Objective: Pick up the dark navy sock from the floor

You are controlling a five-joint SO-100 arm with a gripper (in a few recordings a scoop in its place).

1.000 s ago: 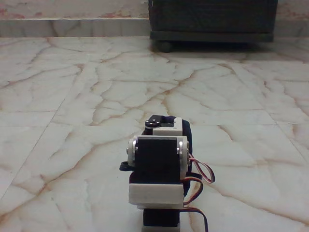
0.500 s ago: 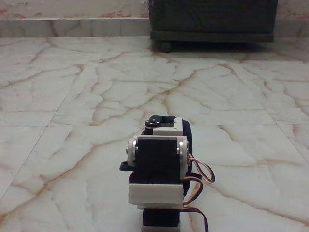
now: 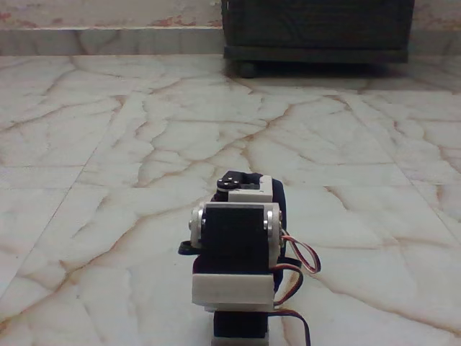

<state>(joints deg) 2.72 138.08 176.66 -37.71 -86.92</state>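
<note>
The white arm with black servo motors [image 3: 235, 245] stands folded low in the fixed view, seen from behind, at the bottom centre of the floor [image 3: 144, 144]. Its upper white and black end, the gripper [image 3: 243, 186], faces away from the camera, and the arm's own body hides the fingers. A narrow strip of very dark navy, seemingly the sock [image 3: 281, 205], shows along the right side of that end. A small dark bit [image 3: 188, 247] pokes out low on the left. Whether the fingers hold the fabric cannot be told.
A dark wooden cabinet [image 3: 317, 29] on a round foot [image 3: 246, 69] stands at the back right against a low marble step [image 3: 108, 40]. Red, white and black cables [image 3: 299, 263] loop out on the arm's right side. Marble tiles stretch left, right and ahead.
</note>
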